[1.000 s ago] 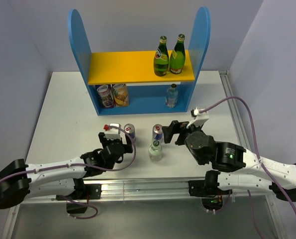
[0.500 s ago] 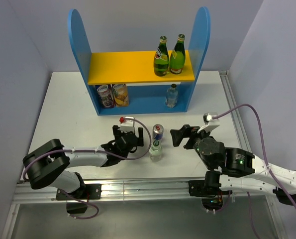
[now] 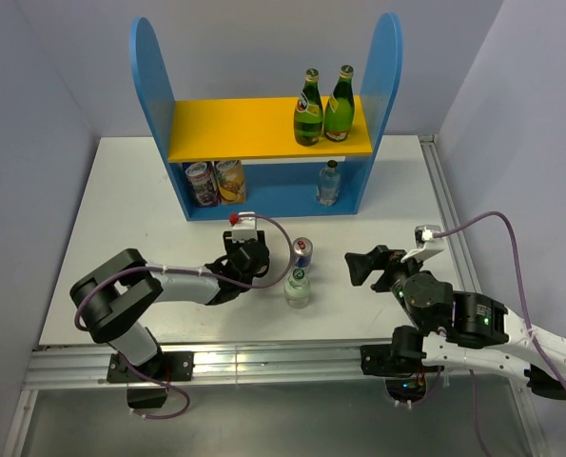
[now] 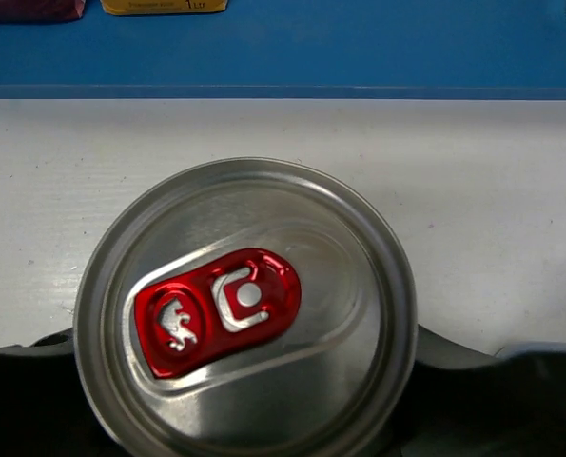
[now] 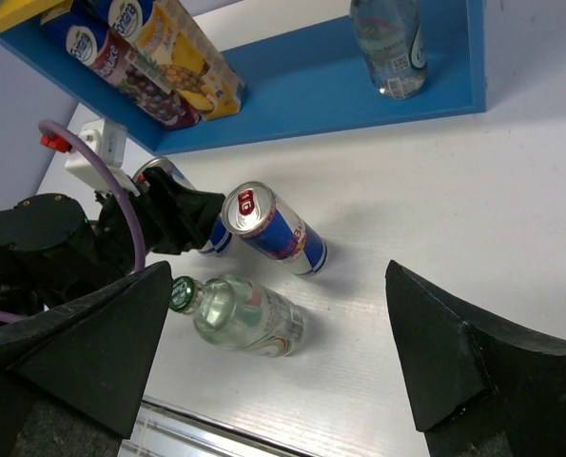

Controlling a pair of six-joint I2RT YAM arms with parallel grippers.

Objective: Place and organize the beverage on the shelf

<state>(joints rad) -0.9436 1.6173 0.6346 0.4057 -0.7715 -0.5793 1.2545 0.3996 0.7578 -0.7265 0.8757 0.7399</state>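
The shelf point(image 3: 235, 129) stands at the back of the table, with blue round-topped sides and a yellow upper board. My left gripper point(image 3: 247, 259) is shut on an upright silver-topped can point(image 4: 249, 314) with a red tab, in front of the shelf's blue base point(image 4: 283, 48). The right wrist view shows this can point(image 5: 214, 240) clasped by the black fingers. A second blue and silver can point(image 3: 302, 252) and a clear green-capped bottle point(image 3: 298, 287) stand just right of it. My right gripper point(image 3: 363, 268) hovers open right of them, nothing between its fingers point(image 5: 102, 343).
Two green bottles point(image 3: 322, 107) stand on the right of the upper board. On the lower level are a purple carton point(image 3: 203, 183) and a yellow one point(image 3: 229, 179) at the left and a clear bottle point(image 3: 329, 183) at the right. A metal rail point(image 3: 263, 357) edges the table front.
My left gripper reached forward over the left can and shut on it. My right arm drew back to the right, away from the second can and the bottle.
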